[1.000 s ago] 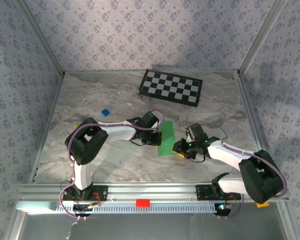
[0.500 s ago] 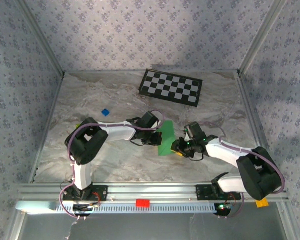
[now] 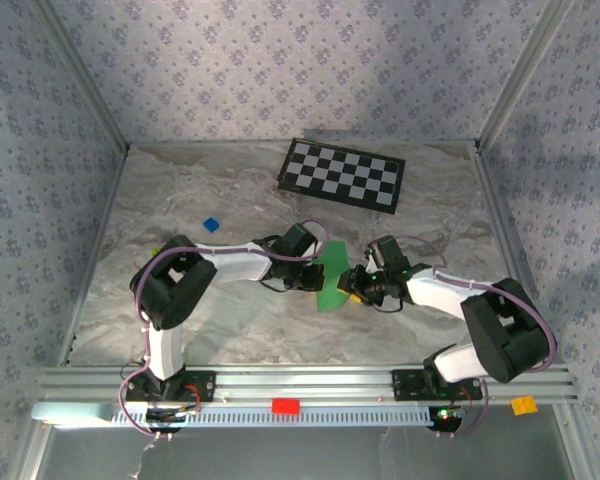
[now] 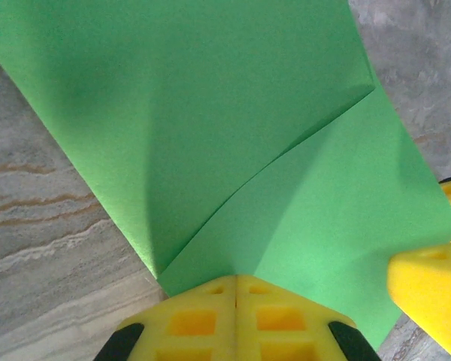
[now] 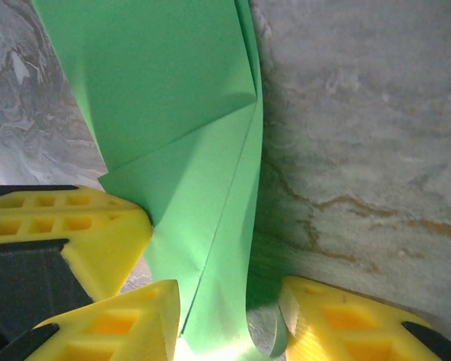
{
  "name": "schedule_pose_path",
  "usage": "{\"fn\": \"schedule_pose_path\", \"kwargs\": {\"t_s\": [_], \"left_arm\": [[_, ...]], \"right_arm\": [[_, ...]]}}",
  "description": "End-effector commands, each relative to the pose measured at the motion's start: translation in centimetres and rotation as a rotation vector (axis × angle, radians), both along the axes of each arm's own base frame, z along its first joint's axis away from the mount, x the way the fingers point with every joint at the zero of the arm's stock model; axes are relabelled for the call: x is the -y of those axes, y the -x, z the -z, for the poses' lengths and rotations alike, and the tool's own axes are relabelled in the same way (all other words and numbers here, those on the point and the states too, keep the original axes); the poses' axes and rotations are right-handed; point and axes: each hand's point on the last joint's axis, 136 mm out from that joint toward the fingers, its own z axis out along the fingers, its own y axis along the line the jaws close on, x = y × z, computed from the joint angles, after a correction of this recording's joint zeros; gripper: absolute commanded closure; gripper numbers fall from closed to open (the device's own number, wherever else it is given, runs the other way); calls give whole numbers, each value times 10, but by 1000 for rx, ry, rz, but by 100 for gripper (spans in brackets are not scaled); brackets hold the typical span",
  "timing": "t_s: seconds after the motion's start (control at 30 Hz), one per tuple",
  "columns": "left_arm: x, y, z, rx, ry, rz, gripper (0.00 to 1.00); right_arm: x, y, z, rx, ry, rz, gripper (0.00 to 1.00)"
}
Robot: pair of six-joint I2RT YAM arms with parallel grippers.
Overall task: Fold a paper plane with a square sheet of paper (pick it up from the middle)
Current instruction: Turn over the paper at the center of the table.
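1. Count: one square sheet of paper point(image 3: 332, 281), bright green and partly folded, with a diagonal flap lying over it; one black-and-white checkerboard point(image 3: 342, 173); one tiny blue block point(image 3: 211, 224); two arms.
2. The table point(image 3: 230, 325) has a grey marbled surface with brownish veins. Walls point(image 3: 280, 70) papered in a small floral print close it in on three sides. A metal rail point(image 3: 310, 383) runs along the near edge and carries a red tag point(image 3: 285, 405).
3. The sheet lies mid-table between the two grippers, in front of the checkerboard and well apart from it.
4. The left arm bends at the elbow and reaches rightward. The left gripper point(image 3: 313, 277) sits at the sheet's left edge, its yellow fingers point(image 4: 188, 323) pressed together with the tips touching the paper. It cannot be told whether the paper is nipped between them.
5. The right arm stretches low to the left. The right gripper point(image 5: 229, 301) is at the sheet's right edge, jaws spread, with a curled paper edge between them.
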Motion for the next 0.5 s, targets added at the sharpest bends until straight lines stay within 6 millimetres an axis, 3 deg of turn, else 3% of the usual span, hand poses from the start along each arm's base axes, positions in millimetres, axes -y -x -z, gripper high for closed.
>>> {"fn": "schedule_pose_path", "kwargs": {"t_s": [0.0, 0.47], "left_arm": [[-15, 14, 20, -47, -68, 11, 97], [-14, 12, 18, -45, -60, 4, 97]], "right_arm": [[-7, -14, -11, 45, -39, -12, 60], [-8, -34, -9, 80, -89, 5, 63]]}}
